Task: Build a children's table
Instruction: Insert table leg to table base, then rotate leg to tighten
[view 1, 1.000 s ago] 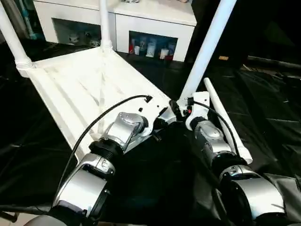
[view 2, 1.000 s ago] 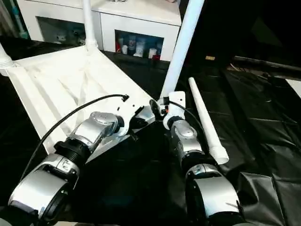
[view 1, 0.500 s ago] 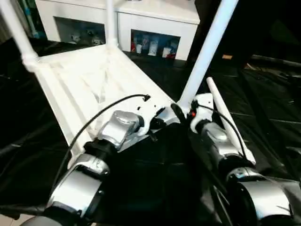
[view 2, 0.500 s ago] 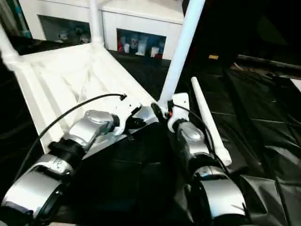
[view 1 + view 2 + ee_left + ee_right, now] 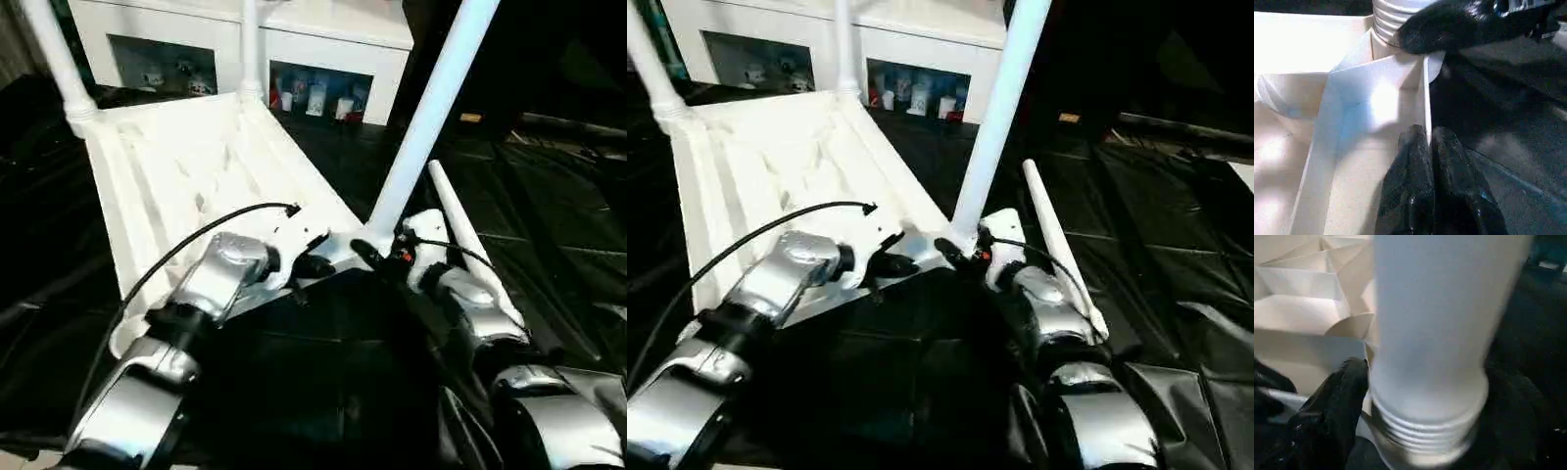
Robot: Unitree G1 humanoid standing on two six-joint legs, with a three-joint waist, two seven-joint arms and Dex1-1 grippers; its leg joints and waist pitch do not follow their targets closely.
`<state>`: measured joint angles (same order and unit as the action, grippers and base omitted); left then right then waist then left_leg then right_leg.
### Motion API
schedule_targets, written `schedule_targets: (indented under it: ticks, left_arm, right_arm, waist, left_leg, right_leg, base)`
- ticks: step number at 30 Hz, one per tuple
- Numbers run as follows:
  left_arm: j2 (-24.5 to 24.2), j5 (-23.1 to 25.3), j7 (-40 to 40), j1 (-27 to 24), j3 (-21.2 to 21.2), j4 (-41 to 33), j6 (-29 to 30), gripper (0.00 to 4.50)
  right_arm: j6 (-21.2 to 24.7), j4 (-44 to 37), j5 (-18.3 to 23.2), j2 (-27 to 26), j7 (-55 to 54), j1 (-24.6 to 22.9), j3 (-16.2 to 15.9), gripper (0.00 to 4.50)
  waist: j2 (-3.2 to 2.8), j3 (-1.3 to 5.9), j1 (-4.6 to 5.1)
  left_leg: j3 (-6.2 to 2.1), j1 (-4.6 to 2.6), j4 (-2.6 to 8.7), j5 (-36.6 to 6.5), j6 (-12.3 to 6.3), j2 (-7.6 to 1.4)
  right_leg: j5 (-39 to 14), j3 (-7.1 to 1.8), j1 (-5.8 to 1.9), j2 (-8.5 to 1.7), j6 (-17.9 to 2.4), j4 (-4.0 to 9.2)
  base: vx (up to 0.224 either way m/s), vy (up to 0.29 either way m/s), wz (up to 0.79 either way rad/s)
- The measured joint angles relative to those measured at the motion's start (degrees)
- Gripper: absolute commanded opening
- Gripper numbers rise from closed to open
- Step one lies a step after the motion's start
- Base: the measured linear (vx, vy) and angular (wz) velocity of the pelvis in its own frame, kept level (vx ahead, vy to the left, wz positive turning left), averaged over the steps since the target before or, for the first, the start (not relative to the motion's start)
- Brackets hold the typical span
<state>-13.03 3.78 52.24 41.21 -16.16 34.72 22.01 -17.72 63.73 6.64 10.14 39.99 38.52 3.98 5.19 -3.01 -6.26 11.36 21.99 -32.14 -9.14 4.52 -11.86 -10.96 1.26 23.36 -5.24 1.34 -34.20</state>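
Observation:
The children's table (image 5: 176, 166) lies upside down on the black cover with its ribbed underside up. Two legs (image 5: 54, 59) (image 5: 249, 44) stand in the far corner sockets, and a third leg (image 5: 431, 98) rises from the near right socket. My left gripper (image 5: 318, 264) is shut on the thin rim wall (image 5: 1422, 98) just beside that corner. At the threaded base of the third leg (image 5: 1430, 333), my right gripper (image 5: 377, 253) is closed around it, one black finger (image 5: 1337, 401) on each side. A fourth leg (image 5: 465, 245) lies loose on the cover, right of my right forearm.
A white cabinet (image 5: 323, 39) with glass doors and small items behind them stands past the table's far end. The wrinkled black cover (image 5: 558, 215) stretches to the right and toward me.
Both grippers keep their hold. The near corner has come a little toward me and the table has turned, its far end swinging right. The loose leg has stayed put.

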Motion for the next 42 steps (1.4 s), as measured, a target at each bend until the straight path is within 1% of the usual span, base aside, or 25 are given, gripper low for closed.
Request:
schedule_targets:
  ticks: [4, 6, 11, 14, 16, 21, 29, 38, 41, 42]
  left_arm:
    - [-1.07, -0.08, 1.01, -1.0, -0.1, -1.85, 0.42, 0.0]
    - [-2.03, -0.25, 2.36, -1.85, -0.26, -3.36, 0.6, 0.0]
    - [-4.59, -0.77, 6.38, -4.03, -0.9, -6.83, -0.17, 0.0]
    - [-5.9, -1.09, 8.65, -5.02, -1.35, -8.19, -1.14, 0.0]
    - [-6.96, -1.56, 10.6, -6.01, -1.72, -9.61, -2.02, 0.0]
    - [-8.92, -2.17, 13.67, -7.68, -1.72, -12.02, -2.75, 0.0]
    - [-10.97, -3.0, 17.13, -9.29, -1.86, -14.01, -3.74, 0.0]
    - [-12.43, -3.62, 19.53, -10.23, -2.43, -14.98, -4.73, 0.0]
    - [-12.55, -3.64, 19.95, -10.32, -2.43, -14.98, -4.73, 0.0]
    - [-12.56, -3.64, 19.96, -10.34, -2.43, -14.98, -4.73, 0.0]
  right_arm:
    - [-0.06, -1.24, 0.1, 0.42, 2.98, -0.87, -0.08, 3.73]
    - [-0.07, -2.27, 0.11, 1.08, 4.94, -1.42, -0.49, 3.73]
    - [-0.28, -4.61, 0.06, 2.29, 10.4, -3.26, -2.17, 3.73]
    - [-0.28, -5.51, 0.0, 2.72, 13.71, -4.23, -2.47, 3.73]
    - [-0.28, -6.57, 0.0, 3.28, 16.25, -5.34, -3.26, 3.73]
    - [-0.25, -8.72, 0.02, 3.74, 20.0, -6.17, -4.5, 3.73]
    - [0.23, -11.3, 0.44, 4.07, 24.79, -7.7, -5.29, 3.73]
    - [1.64, -13.59, 1.69, 4.27, 28.66, -9.25, -6.06, 3.73]
    - [2.24, -14.13, 1.87, 4.32, 29.67, -9.39, -6.21, 3.37]
    - [2.31, -14.2, 1.93, 4.32, 30.0, -9.41, -6.31, 3.31]
  waist:
    - [0.0, 0.0, 0.38]
    - [0.0, 0.0, 0.4]
    - [0.0, 0.0, 0.33]
    - [0.0, 0.0, 0.12]
    - [0.0, 0.0, 0.01]
    - [0.01, 0.0, -0.05]
    - [0.01, 0.0, -0.22]
    - [0.07, 0.01, -0.34]
    - [0.11, 0.01, -0.34]
    - [0.13, 0.02, -0.34]
  left_leg:
    - [0.02, 0.01, -0.17, 0.0, 0.0, -0.01]
    - [0.02, 0.02, -0.22, 0.0, -0.01, -0.01]
    - [0.02, 0.03, -0.31, 0.01, -0.03, -0.02]
    - [0.03, 0.03, -0.38, 0.01, -0.04, -0.01]
    - [0.03, 0.03, -0.42, 0.02, -0.05, -0.02]
    - [0.07, 0.03, -0.52, 0.06, -0.12, -0.01]
    - [0.07, 0.02, -0.56, 0.08, -0.16, -0.02]
    - [0.06, 0.02, -0.94, 0.08, -0.17, -0.02]
    - [0.04, 0.01, -0.99, 0.08, -0.17, -0.03]
    - [0.03, 0.01, -1.0, 0.08, -0.17, -0.03]
  right_leg:
    - [0.0, -0.06, 0.0, 0.0, 0.0, -0.07]
    - [0.0, -0.07, 0.0, 0.0, 0.0, -0.11]
    - [0.0, -0.08, 0.0, 0.0, 0.0, -0.15]
    - [-0.01, -0.11, -0.01, 0.0, -0.01, -0.17]
    - [-0.01, -0.14, -0.01, 0.0, -0.01, -0.19]
    - [-0.01, -0.2, -0.01, 0.0, -0.01, -0.26]
    - [-0.01, -0.21, 0.0, 0.0, -0.01, -0.34]
    - [-0.02, -0.25, 0.0, -0.04, -0.01, -0.74]
    - [-0.02, -0.26, 0.0, -0.04, -0.01, -0.81]
    - [-0.01, -0.25, 0.0, -0.05, -0.01, -0.83]
  base:
    - [0.0, 0.0, 0.0]
    - [0.0, 0.0, 0.0]
    - [0.0, 0.0, 0.0]
    - [0.0, 0.0, 0.0]
    - [0.0, 0.0, 0.0]
    - [0.0, 0.0, 0.0]
    - [0.0, 0.0, 0.0]
    - [0.0, 0.0, 0.0]
    - [0.0, 0.0, 0.0]
    - [0.0, 0.0, 0.0]
